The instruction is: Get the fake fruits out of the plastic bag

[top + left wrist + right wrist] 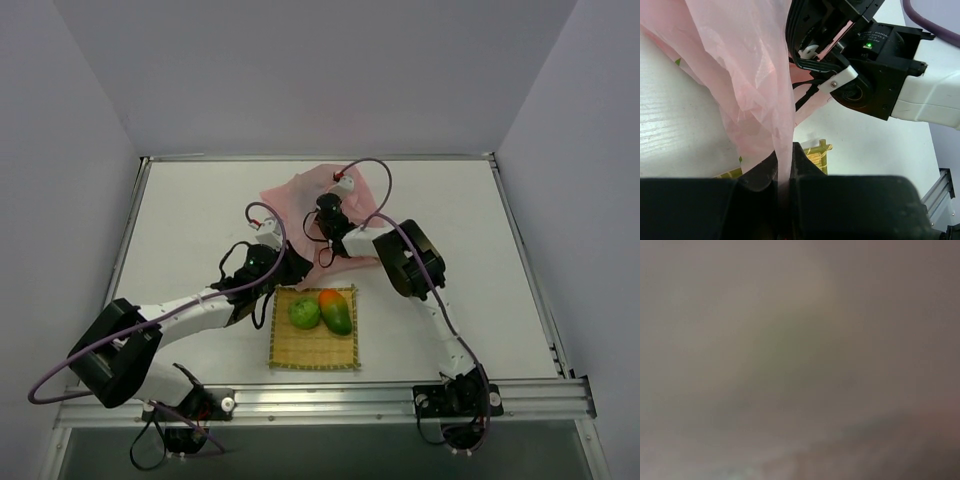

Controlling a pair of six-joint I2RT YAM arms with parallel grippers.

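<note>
Plastic bag (750, 75) sits pinched in the left jaws; right jaws' state cannot be told.

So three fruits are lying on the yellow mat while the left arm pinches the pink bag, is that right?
Not quite. Only two fruits lie on the yellow mat, a round green fruit and a mango; the top view shows it. The left gripper does pinch the pink bag.

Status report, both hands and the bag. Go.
Left hand shut on plastic bag. Right hand at bag, grip unseen. Green fruit, mango on mat.
</note>
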